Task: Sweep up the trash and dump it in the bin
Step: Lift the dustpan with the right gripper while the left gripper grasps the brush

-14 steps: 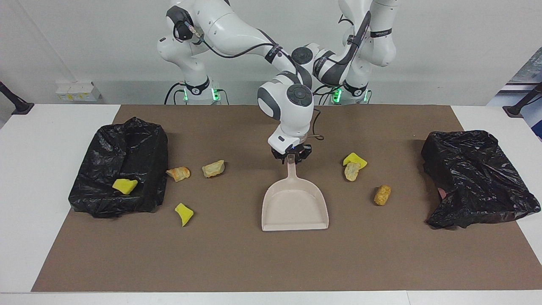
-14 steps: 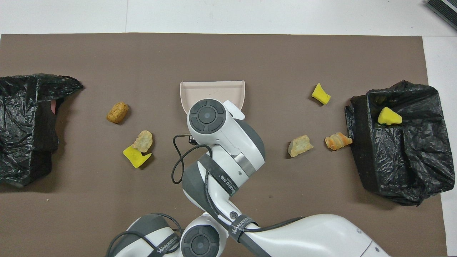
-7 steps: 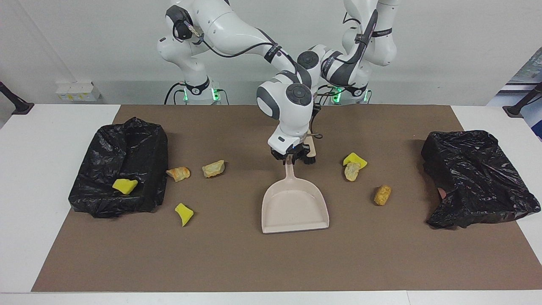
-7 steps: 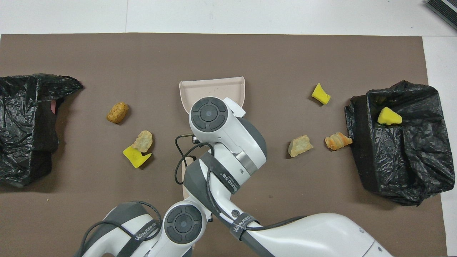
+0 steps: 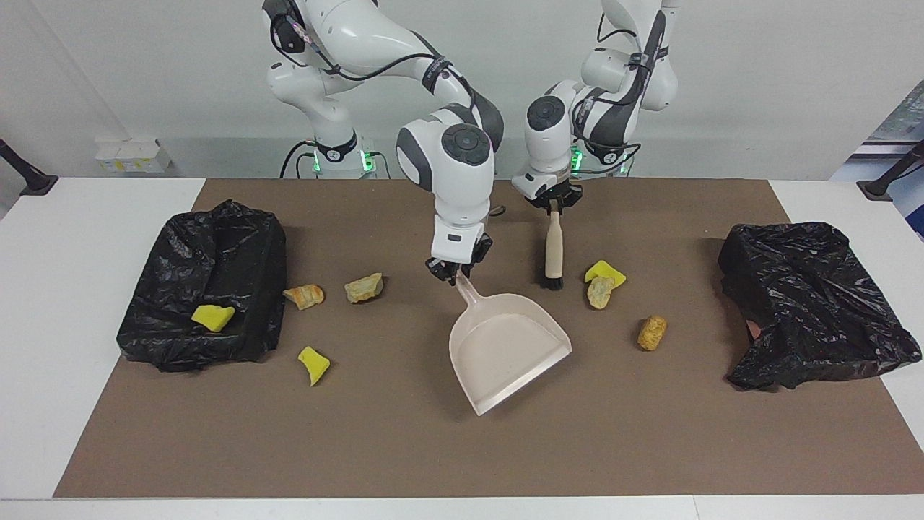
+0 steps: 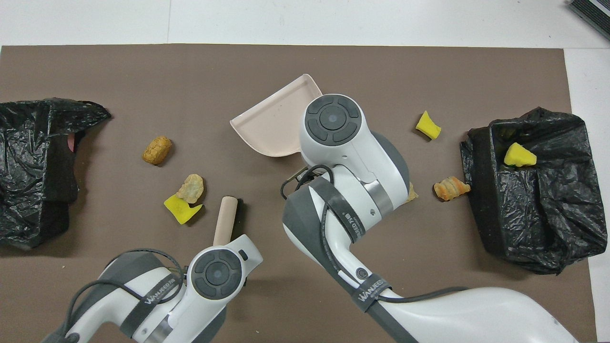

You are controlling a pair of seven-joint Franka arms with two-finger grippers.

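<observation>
Pink plastic dustpan (image 5: 505,345) hangs tilted over the middle of the brown mat (image 5: 433,448), the right gripper's (image 5: 453,271) fingers clamped on its handle. Left gripper (image 5: 552,204) holds a brush (image 5: 553,253) roughly level, fingers clamped on it, bristles just beside two trash (image 5: 602,283) lumps. Other lumps lie scattered toward both ends of the bench (image 5: 72,231); one sits in the black bin (image 5: 209,289) at the right arm's end.

mat (image 5: 650,433): brown, covers white table (image 5: 72,289) | white boxes (image 5: 132,155): by the wall
</observation>
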